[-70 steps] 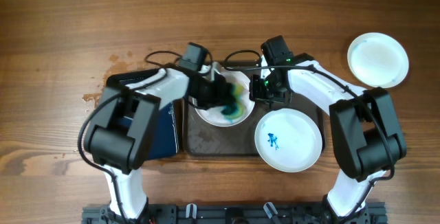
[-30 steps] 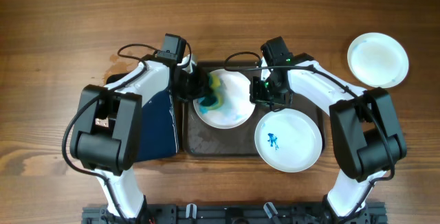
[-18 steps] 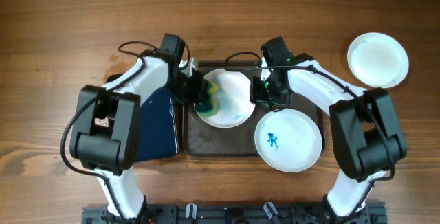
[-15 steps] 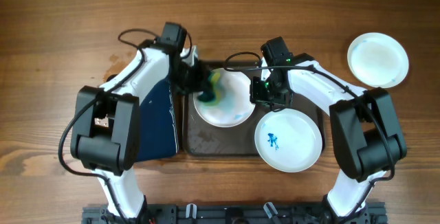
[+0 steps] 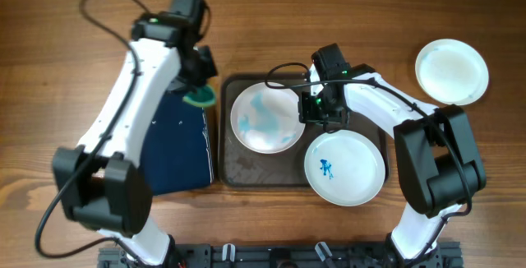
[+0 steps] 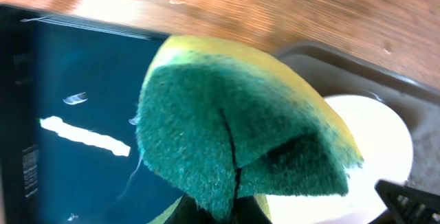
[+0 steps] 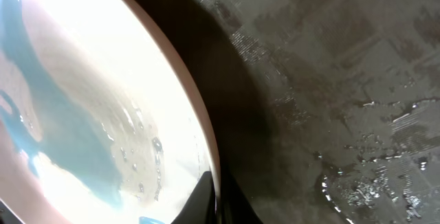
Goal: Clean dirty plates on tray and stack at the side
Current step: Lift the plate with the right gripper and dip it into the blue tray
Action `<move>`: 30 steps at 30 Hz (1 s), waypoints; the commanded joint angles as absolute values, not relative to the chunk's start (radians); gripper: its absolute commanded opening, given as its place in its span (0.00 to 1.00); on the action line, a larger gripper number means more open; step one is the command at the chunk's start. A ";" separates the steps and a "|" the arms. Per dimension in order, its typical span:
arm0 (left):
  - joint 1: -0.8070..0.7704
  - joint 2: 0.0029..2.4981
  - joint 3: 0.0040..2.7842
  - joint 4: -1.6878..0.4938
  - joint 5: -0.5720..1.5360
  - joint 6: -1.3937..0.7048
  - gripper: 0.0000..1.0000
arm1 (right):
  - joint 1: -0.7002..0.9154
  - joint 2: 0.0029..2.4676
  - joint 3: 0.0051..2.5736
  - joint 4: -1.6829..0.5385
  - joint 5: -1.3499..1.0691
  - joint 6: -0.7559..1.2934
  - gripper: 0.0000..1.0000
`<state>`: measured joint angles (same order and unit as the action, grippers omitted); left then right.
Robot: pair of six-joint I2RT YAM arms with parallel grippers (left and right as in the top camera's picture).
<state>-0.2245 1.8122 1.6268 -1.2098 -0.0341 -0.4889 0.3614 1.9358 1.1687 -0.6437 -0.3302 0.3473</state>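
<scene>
1. The left gripper (image 5: 198, 89) is clamping a green-and-yellow sponge (image 5: 201, 99), which is folding in its grip. It is holding the sponge above the far edge of the navy tray (image 5: 177, 149), just beside the left rim of the grey-brown tray (image 5: 246, 169).
2. The right gripper (image 5: 310, 108) is pinching shut on the right rim of the first plate (image 5: 265, 120). That plate is sitting in the far half of the grey-brown tray, with pale blue streaks showing across its surface.
3. The second plate (image 5: 345, 169) is lying at the grey-brown tray's near right corner, overhanging the rim and carrying a small blue smear left of its centre.
4. The third plate (image 5: 451, 71) is resting on the desk (image 5: 329, 13), well apart at the far right, and is showing plain white.
</scene>
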 commanded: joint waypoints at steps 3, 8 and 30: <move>0.046 1.790 1.647 -1.273 0.024 -0.474 0.04 | 0.373 1.847 1.242 -0.695 -0.186 0.208 0.05; 0.279 1.790 1.647 -1.276 0.153 -0.421 0.04 | 0.461 1.769 1.421 -0.836 -0.056 0.153 0.05; 0.378 1.790 1.647 -1.299 0.152 -0.344 0.04 | 0.968 1.971 1.834 -0.680 0.419 0.075 0.05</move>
<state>0.3698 1.7962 1.6363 -1.2915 0.1333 -0.3592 0.9150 1.9728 1.8164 -0.7258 0.2569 0.1078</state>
